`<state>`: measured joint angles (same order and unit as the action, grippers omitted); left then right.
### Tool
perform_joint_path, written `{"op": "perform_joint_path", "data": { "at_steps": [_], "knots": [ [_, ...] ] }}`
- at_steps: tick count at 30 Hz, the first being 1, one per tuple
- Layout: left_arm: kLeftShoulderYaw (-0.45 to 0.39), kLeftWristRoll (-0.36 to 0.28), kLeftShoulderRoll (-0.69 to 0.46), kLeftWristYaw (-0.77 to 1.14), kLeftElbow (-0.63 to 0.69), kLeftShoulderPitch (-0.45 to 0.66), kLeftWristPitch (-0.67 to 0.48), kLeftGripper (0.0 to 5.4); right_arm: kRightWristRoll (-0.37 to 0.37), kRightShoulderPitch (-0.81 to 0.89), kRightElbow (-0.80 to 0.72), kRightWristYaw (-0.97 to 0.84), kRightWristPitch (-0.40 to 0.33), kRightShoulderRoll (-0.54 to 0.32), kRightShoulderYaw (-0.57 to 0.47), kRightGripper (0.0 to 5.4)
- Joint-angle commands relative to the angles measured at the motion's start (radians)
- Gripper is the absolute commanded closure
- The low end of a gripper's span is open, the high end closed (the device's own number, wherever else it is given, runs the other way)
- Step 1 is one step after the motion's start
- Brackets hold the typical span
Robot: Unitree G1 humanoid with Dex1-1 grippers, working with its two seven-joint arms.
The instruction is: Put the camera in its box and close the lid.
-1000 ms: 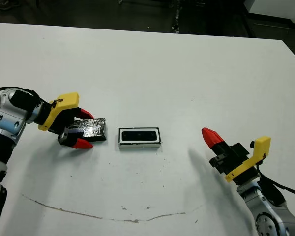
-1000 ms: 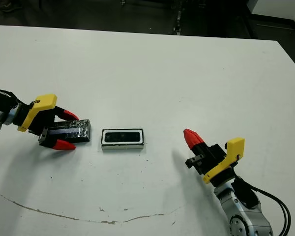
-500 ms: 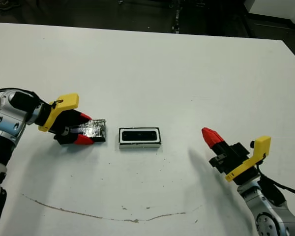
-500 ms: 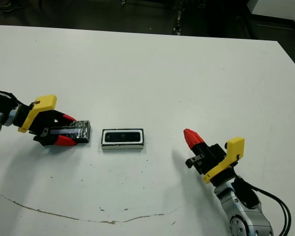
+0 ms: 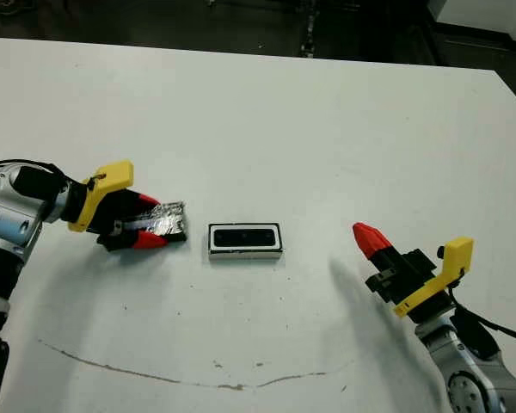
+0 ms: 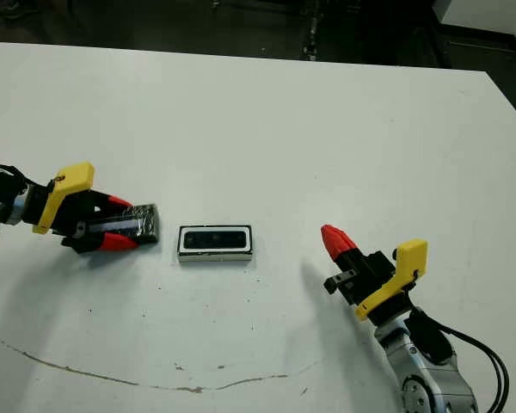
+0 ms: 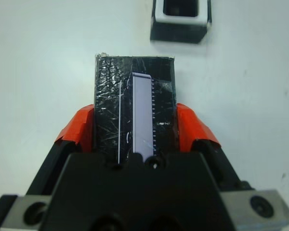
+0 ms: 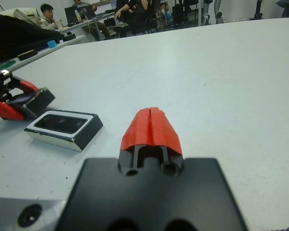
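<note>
The box (image 5: 245,253), a shallow tray with white inner walls, lies at the table's middle with the camera (image 5: 244,237) lying inside it, dark face up. Just left of it my left gripper (image 5: 155,222) is shut on the lid (image 5: 167,218), a crinkly black panel held by its long edges between the red fingers (image 7: 82,126). The lid's free end points at the box, a small gap apart. My right gripper (image 5: 370,237) hovers to the right of the box, shut with nothing in it, and its wrist view shows the box (image 8: 62,126) to the left of the tips.
A thin dark scuff line (image 5: 181,375) curves across the table near its front edge. Beyond the table's far side, people (image 8: 48,12) sit at desks. The white table (image 5: 267,120) stretches wide behind the box.
My left gripper's fingers, open around the lid a second ago, have closed onto it, tilting it slightly. The box and the right arm have not moved.
</note>
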<state>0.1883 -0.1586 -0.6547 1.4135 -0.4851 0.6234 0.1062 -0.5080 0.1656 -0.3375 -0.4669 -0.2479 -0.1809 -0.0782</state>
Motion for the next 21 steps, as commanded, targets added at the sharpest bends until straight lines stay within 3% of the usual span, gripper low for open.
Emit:
{"op": "perform_joint_path", "data": {
  "at_steps": [1, 7, 13, 21],
  "knots": [
    [-0.029, -0.051, 0.037, -0.006, 0.02, -0.025, 0.042, 2.23, 0.008, 0.004, 0.007, 0.001, 0.01, -0.005, -0.001, 5.4],
    [-0.049, -0.125, 0.084, -0.046, 0.109, -0.052, 0.169, 2.23, 0.017, 0.005, 0.005, 0.005, 0.011, -0.004, 0.004, 5.4],
    [-0.028, -0.132, 0.092, -0.079, 0.198, -0.067, 0.243, 2.23, 0.004, 0.002, 0.01, -0.005, 0.007, -0.005, 0.004, 5.4],
    [0.002, -0.125, 0.123, -0.093, 0.185, -0.067, 0.248, 2.23, 0.011, 0.005, 0.0, 0.005, 0.003, -0.007, 0.005, 5.4]
  ]
}}
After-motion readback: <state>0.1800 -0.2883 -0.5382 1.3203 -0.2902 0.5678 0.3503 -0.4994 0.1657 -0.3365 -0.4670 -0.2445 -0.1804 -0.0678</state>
